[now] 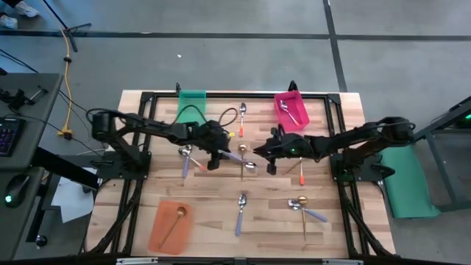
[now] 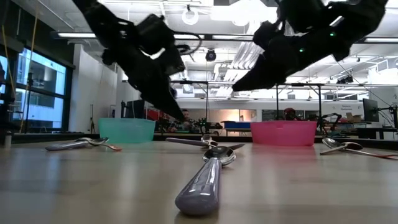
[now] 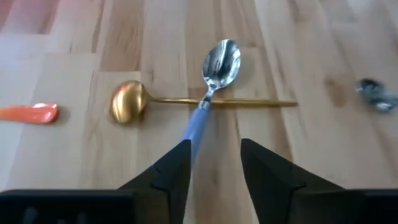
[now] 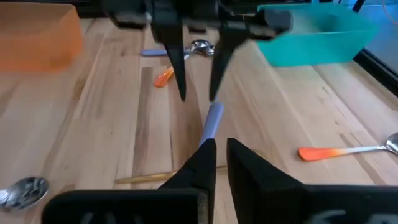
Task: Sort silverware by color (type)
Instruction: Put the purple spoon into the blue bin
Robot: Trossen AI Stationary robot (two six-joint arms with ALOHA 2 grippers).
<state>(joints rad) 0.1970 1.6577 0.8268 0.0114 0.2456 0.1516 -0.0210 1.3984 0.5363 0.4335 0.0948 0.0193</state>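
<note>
A lavender-handled spoon lies on the table, its neck resting across the handle of a gold spoon. My left gripper is open and hovers over the lavender handle's free end, which runs beside one finger; I cannot tell whether they touch. My right gripper faces it from the spoon's bowl side, raised, with a narrow gap between its fingers, holding nothing. In the high view the left gripper and right gripper flank this spoon pair at mid-table.
A teal bin and a pink bin holding a spoon sit at the far edge. An orange bin with a gold spoon sits near left. Other spoons lie scattered: orange-handled, lavender, a pair.
</note>
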